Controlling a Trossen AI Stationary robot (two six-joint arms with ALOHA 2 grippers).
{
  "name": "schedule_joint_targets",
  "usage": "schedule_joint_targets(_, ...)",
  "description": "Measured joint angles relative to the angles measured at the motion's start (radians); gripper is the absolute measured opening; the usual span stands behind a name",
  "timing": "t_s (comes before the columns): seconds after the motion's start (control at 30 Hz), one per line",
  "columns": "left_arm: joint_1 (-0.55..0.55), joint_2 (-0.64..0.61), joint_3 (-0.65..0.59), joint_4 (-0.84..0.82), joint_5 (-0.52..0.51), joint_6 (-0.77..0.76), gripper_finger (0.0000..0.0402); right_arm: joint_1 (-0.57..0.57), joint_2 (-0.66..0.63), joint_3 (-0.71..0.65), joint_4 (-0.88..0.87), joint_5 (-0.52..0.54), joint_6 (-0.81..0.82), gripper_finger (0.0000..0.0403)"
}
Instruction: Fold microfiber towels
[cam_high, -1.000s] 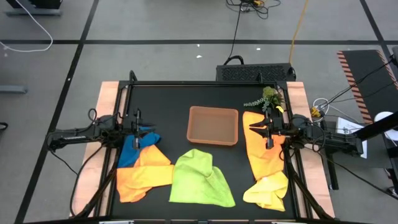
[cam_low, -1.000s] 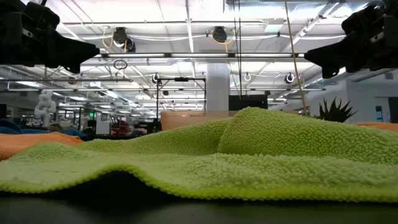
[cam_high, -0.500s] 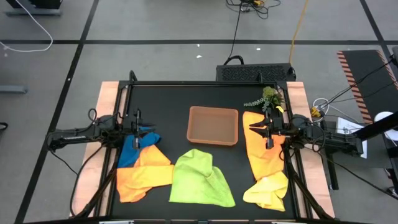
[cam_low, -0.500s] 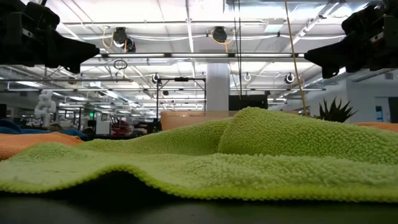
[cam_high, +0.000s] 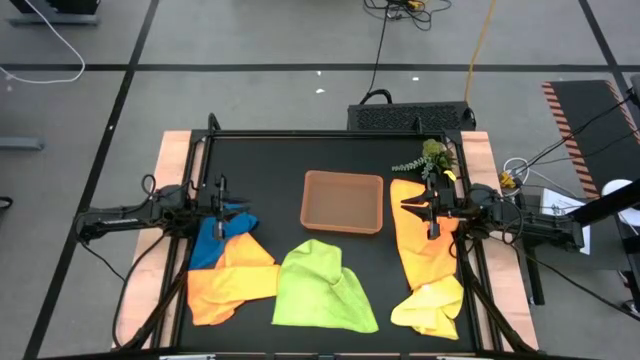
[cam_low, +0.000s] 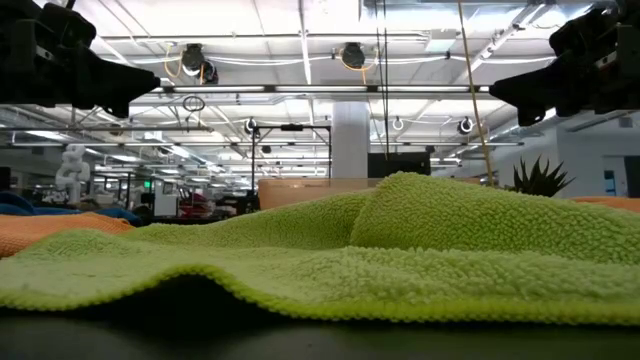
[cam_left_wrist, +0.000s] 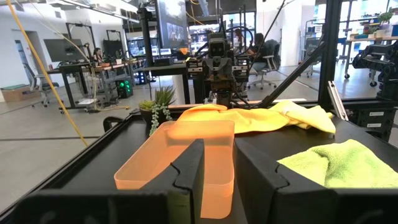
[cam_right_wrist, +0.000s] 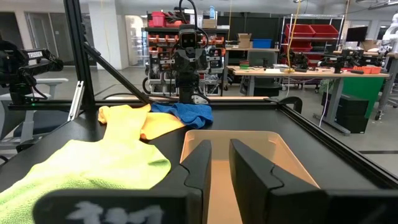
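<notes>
Several microfiber towels lie crumpled on the black table. A blue one (cam_high: 209, 241) and an orange one (cam_high: 232, 283) lie at the left, and a lime green one (cam_high: 320, 287) at the near middle. At the right are a long orange one (cam_high: 420, 245) and a yellow one (cam_high: 432, 306). My left gripper (cam_high: 240, 209) hovers level above the blue towel, pointing toward the table's middle. It is open by a narrow gap (cam_left_wrist: 219, 146) and holds nothing. My right gripper (cam_high: 405, 207) hovers level above the right orange towel and faces the left gripper. It is also narrowly open (cam_right_wrist: 220, 146) and holds nothing.
A shallow brown tray (cam_high: 343, 178) stands at the table's middle, between the two grippers. A small green plant sprig (cam_high: 430, 157) lies at the far right corner. A black frame rail (cam_high: 320, 134) borders the table. In the low view the lime towel (cam_low: 400, 240) fills the foreground.
</notes>
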Motion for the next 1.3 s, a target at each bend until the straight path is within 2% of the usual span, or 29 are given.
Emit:
schedule_joint_targets(0.87, 0.0, 0.0, 0.0, 0.0, 0.0, 0.0, 0.0088, 0.0, 0.0, 0.0, 0.011, -0.002, 0.029, 0.0047)
schedule_joint_targets(1.07, 0.0, 0.0, 0.0, 0.0, 0.0, 0.0, 0.0088, 0.0, 0.0, -0.001, 0.177, -0.002, 0.032, 0.0047)
schedule_joint_targets(1.3, 0.0, 0.0, 0.0, 0.0, 0.0, 0.0, 0.0088, 0.0, 0.005, -0.001, 0.398, -0.002, 0.132, 0.0047)
